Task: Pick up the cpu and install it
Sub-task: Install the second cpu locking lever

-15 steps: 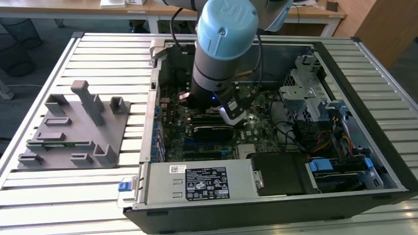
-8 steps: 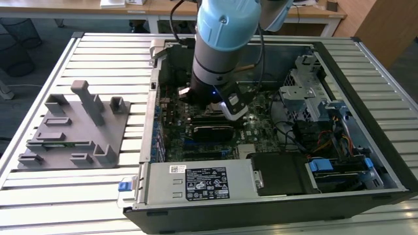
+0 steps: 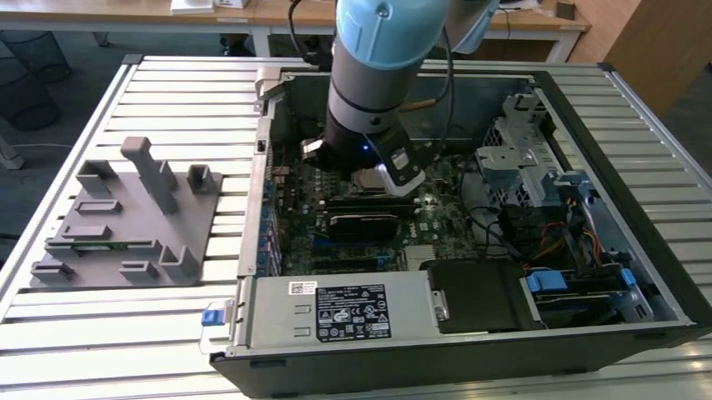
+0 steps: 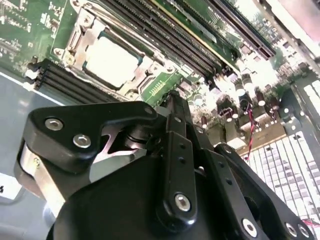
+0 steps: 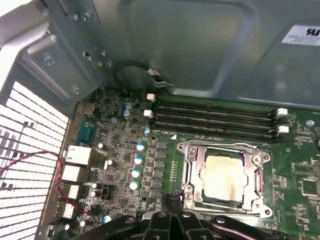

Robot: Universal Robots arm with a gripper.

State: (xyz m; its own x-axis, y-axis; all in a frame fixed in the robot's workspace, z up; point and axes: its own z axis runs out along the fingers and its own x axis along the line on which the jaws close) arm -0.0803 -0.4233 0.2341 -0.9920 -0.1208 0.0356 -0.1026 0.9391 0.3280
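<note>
The cpu [image 5: 223, 177], a small square chip with a pale shiny top, lies flat inside the metal socket frame [image 5: 190, 165] on the green motherboard; in the second wrist view the cpu [image 4: 111, 60] sits in the same frame. My gripper [image 5: 175, 196] hovers just beside the socket's corner, apart from the chip, its black fingers [image 4: 175, 130] pressed together with nothing between them. In the exterior view my gripper [image 3: 376, 179] hangs low inside the open computer case, over the middle of the board.
A grey plastic fixture [image 3: 128, 217] stands on the slatted table at the exterior view's left. A black heatsink block [image 3: 362, 223], power supply [image 3: 339, 312] and drive cage [image 3: 523, 158] crowd the case. Memory slots [image 5: 215, 120] run beside the socket.
</note>
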